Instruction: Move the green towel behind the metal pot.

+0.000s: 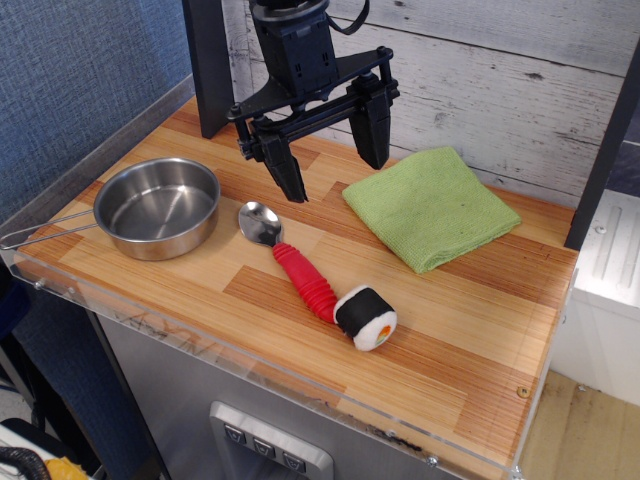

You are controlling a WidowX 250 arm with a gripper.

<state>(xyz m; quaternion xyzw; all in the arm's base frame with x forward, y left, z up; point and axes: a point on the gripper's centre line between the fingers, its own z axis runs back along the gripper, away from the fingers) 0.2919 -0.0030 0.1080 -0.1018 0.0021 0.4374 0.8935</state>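
The green towel [430,206] lies folded flat on the wooden table toward the back right. The metal pot [158,207] stands at the left, empty, with its thin wire handle [45,234] pointing to the left edge. My gripper [335,174] hangs open and empty above the table between the pot and the towel, just left of the towel's near corner. Its two black fingers [371,128] point down and are spread wide apart.
A metal spoon with a red handle [290,260] lies in the middle, right under my gripper. A toy sushi roll [365,317] sits at the handle's end. A black post [212,65] stands at the back left, a plank wall behind.
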